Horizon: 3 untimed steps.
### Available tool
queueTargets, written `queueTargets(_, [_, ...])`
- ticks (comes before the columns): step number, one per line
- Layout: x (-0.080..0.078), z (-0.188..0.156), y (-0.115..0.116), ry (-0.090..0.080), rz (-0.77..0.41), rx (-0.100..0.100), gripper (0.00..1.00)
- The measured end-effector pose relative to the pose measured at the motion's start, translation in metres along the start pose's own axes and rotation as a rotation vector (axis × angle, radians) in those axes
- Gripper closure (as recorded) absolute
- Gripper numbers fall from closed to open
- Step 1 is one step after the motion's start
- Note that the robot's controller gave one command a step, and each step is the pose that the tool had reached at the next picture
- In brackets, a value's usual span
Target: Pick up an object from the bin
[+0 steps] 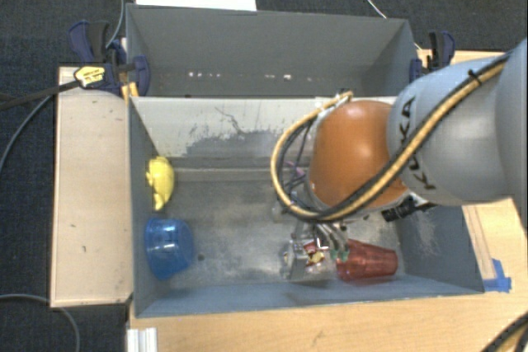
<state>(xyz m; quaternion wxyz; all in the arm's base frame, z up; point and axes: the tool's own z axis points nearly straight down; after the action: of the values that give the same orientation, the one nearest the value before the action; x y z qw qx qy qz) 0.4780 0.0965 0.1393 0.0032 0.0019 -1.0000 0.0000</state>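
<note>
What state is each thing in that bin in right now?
Gripper: down at the floor of the bin.
Red cup: lying on its side, right beside the gripper.
Blue cup: lying on its side, far left.
Yellow toy: resting at the left side.

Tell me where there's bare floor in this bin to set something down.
The widest bare patch is the bin floor in the middle, between the blue cup and yellow toy on the left and the end effector on the right. The near right corner is crowded: the end effector sits beside a red cup lying on its side.
</note>
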Motion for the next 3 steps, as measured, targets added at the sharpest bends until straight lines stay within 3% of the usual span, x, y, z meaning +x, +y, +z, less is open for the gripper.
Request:
queueTargets(1, [-0.002, -0.004, 0.000, -0.008, 0.003, -0.001, 0.00])
queueTargets(2, [-0.004, 0.009, -0.022, -0.006, 0.053, -0.002, 0.00])
queueTargets(3, [-0.002, 0.018, -0.043, -0.006, -0.011, 0.000, 0.00])
